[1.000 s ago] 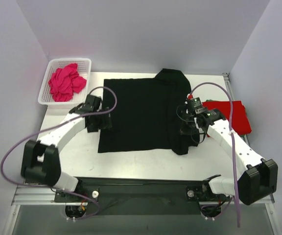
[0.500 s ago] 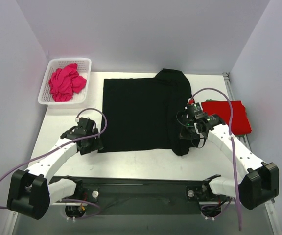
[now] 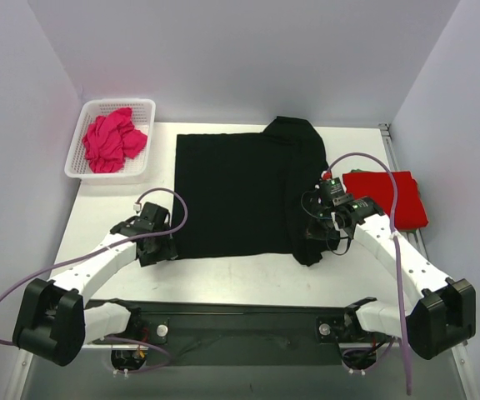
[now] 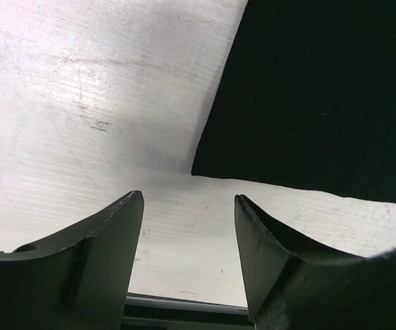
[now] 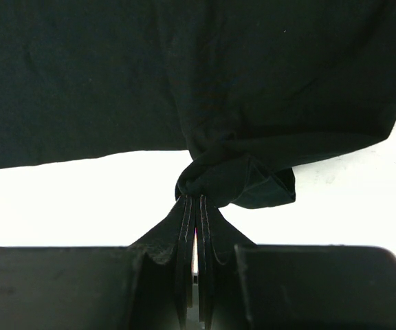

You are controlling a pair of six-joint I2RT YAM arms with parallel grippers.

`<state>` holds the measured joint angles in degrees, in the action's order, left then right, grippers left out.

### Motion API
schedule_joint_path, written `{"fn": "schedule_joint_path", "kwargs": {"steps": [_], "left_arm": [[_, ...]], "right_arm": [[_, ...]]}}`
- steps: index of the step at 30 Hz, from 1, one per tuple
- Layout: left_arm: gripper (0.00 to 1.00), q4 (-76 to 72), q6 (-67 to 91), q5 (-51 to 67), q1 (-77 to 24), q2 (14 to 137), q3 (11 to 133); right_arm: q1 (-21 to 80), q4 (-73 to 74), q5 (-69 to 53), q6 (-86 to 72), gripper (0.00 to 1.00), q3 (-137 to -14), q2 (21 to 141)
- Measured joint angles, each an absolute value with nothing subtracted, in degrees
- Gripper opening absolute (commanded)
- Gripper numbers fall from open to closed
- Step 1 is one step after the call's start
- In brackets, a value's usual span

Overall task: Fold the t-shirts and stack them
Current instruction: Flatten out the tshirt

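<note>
At the near edge of the table (image 4: 81,103), on the left side, the left gripper (image 4: 189,198) sits low over the bare top. Its two fingers are apart, about half way wide, and nothing is between them. The near left corner of the black t-shirt (image 3: 236,196) lies just in front of the gap, not touching the fingers. The cloth spreads away from that corner, forward and to the right. The left arm is the one close to this corner, so I think it should go a little forward and pinch there.

At the near right corner, the right gripper (image 5: 196,206) is pinched tight on a small bunch of the black cloth. The cloth is puckered where the fingers hold it.

The black t-shirt lies flat in the middle of the table. Its near hem runs from left to right, from one gripper to the other. Its left side runs straight away from the arms. At the far right, part of it is folded over and sticks out past the far edge.

To the right, close beside the black one, the red t-shirt (image 3: 387,198) lies folded flat.

At the far left corner stands a white basket (image 3: 119,102). The pink t-shirt (image 3: 113,142) is inside it, all crumpled, well apart from the other two.
</note>
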<state>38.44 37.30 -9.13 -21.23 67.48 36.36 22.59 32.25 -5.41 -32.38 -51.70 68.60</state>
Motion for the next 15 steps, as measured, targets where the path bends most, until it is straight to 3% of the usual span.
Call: {"fn": "schedule_joint_path", "kwargs": {"steps": [7,14,15], "left_arm": [[0.65,36.49,37.47,-8.93,-21.30,68.79,36.18],[0.55,34.30,38.15,-8.10,-21.34,72.51,36.07],[0.50,33.74,38.33,-7.84,-21.32,72.97,35.99]], "right_arm": [[22.59,32.25,-5.54,-32.36,0.00,-51.70,68.62],[22.59,32.25,-5.87,-32.36,0.00,-51.70,68.64],[22.59,32.25,-5.87,-32.36,0.00,-51.70,68.64]]}}
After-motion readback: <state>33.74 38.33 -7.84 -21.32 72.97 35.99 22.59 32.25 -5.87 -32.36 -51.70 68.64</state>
